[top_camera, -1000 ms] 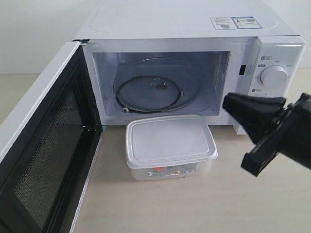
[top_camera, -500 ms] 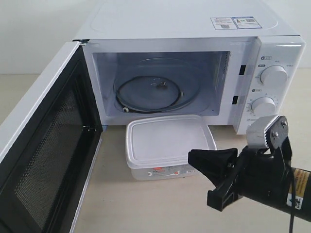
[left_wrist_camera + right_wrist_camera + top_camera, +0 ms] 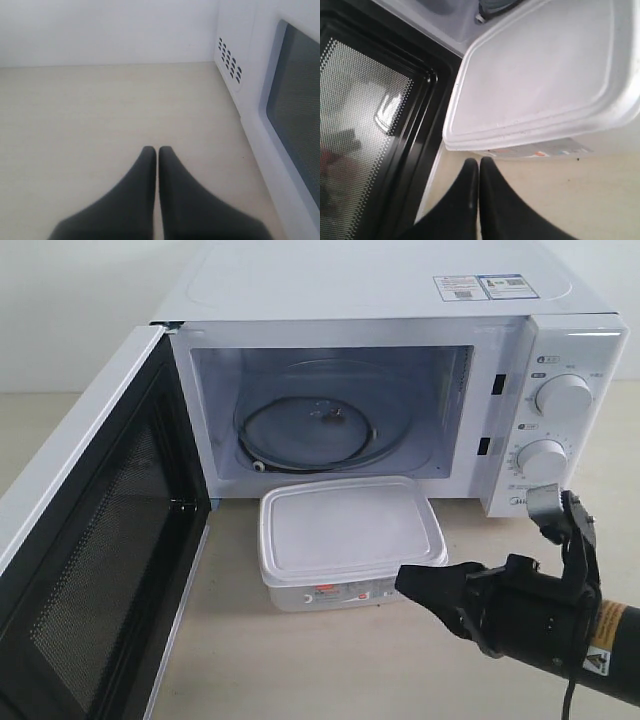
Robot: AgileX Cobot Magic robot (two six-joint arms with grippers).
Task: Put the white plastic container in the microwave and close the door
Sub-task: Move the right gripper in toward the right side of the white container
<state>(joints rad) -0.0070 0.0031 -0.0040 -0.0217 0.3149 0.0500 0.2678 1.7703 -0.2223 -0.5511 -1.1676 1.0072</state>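
The white plastic container (image 3: 348, 540) sits lidded on the table just in front of the microwave (image 3: 400, 390) opening, label facing front; it also fills the upper right of the right wrist view (image 3: 540, 80). The door (image 3: 90, 560) hangs wide open at the left, dark mesh window and black inner frame showing (image 3: 365, 125). The glass turntable (image 3: 305, 430) lies bare inside. My right gripper (image 3: 405, 582) (image 3: 479, 161) is shut and holds nothing, its tip low beside the container's front right corner. My left gripper (image 3: 157, 150) is shut over bare table, next to the door's outer face (image 3: 295, 110); the exterior view does not show it.
Two round knobs (image 3: 562, 395) sit on the microwave's right panel, above my right arm (image 3: 550, 615). Beige tabletop (image 3: 330, 660) stretches in front of the container. The open door blocks the left side.
My right gripper dropped from beside the upper knob down toward the table, then settled lower with its tip by the container's front right corner. Container and door have not moved.
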